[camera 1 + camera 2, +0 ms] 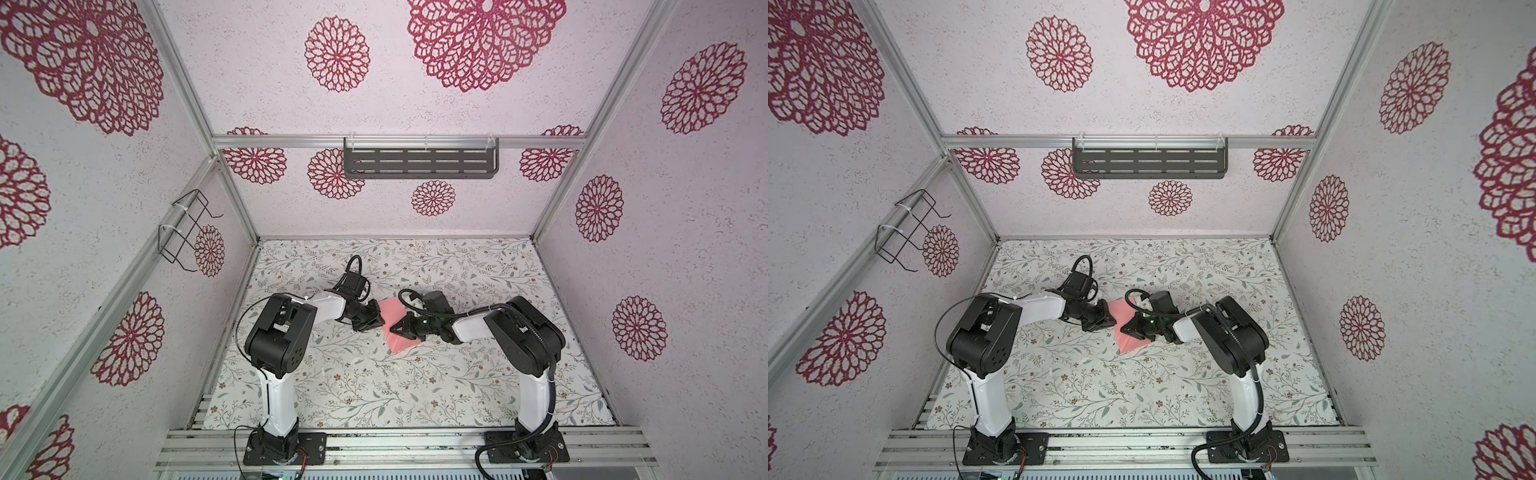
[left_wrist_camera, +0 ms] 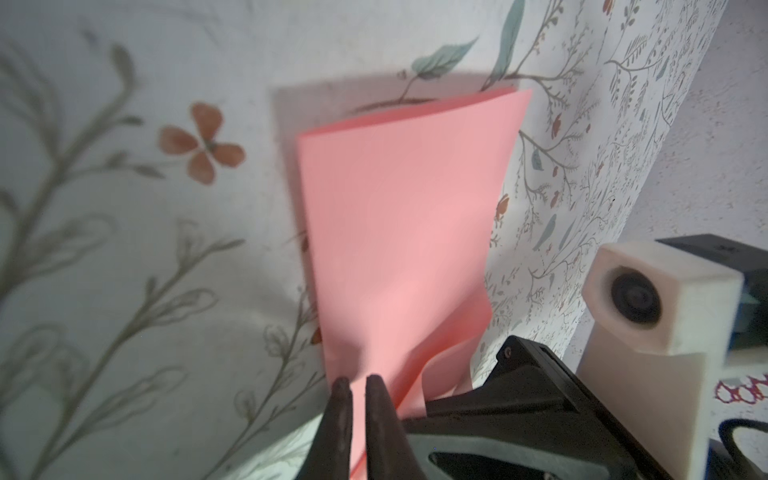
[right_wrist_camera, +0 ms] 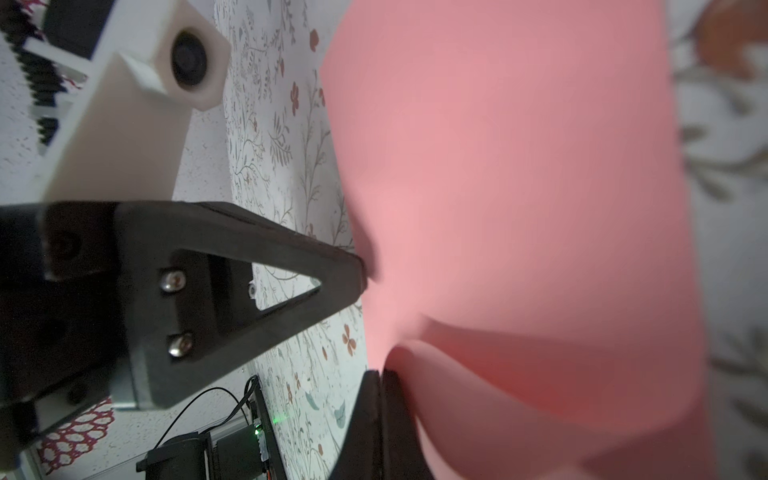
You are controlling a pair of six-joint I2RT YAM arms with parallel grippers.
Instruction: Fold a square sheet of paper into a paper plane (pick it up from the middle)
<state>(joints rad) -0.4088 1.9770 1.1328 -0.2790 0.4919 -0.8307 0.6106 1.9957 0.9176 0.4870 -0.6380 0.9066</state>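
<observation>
Square sheet of paper (image 1: 400,345) at table (image 1: 332,395) centre, bowed. Left gripper (image 2: 359,384) narrow, pinching its 9 o'clock edge; right gripper (image 3: 380,380) clamped tight on it from 3 o'clock. Risk: tear if pulled apart, skewed crease if closed unevenly.

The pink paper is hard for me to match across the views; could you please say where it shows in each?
Top view: paper just below centre, over the floral mat.
Top view: paper just below centre, slightly left.
Left wrist: centre of the picture, pinched by the left end effector.
Right wrist: covers the centre, pinched by the right end effector.
Shared landmark: the floral mat around it.
</observation>
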